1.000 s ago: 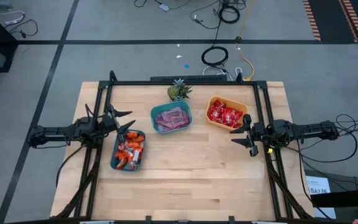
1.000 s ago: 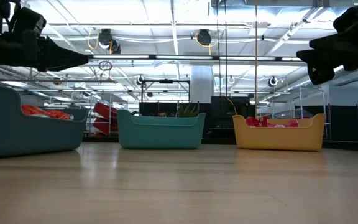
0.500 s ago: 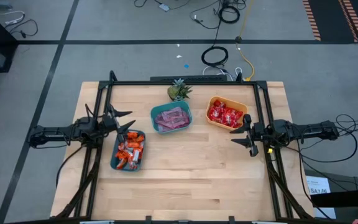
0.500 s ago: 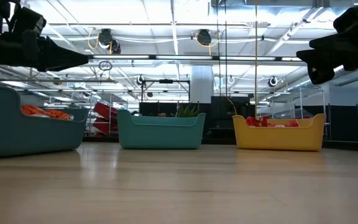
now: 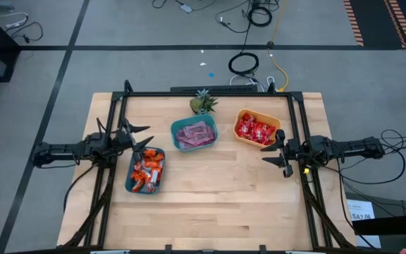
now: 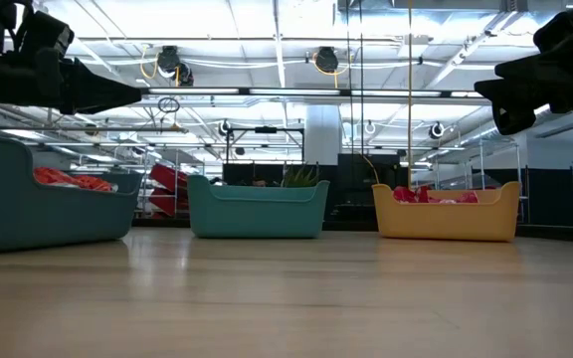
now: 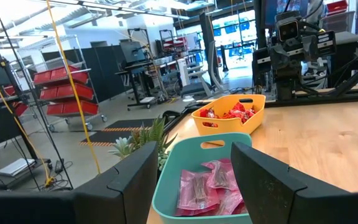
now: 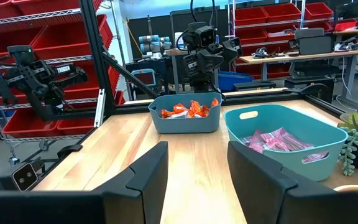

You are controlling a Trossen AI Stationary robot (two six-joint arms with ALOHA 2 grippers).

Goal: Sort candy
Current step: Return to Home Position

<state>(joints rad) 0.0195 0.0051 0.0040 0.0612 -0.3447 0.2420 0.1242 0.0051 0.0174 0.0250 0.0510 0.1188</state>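
The left gripper hangs raised near the bench's left edge, fingers apart and holding nothing. From above, its tips sit just at the back end of the blue bin. The right gripper hangs raised near the right edge, fingers also apart and empty, just beside the yellow bin.

All the candy lies in the bins. The orange candy fills the blue bin, left of the bench's middle. The pink candy lies in the teal bin, which stands toward the back edge. The red candy is in the yellow bin, toward the back right corner.

A small plant stands at the back edge, just behind the teal bin. In the low view that bin hides all but its leaves. A black frame runs along the back edge and down both sides, passing beneath each arm. Cables lie on the floor beyond the back edge.
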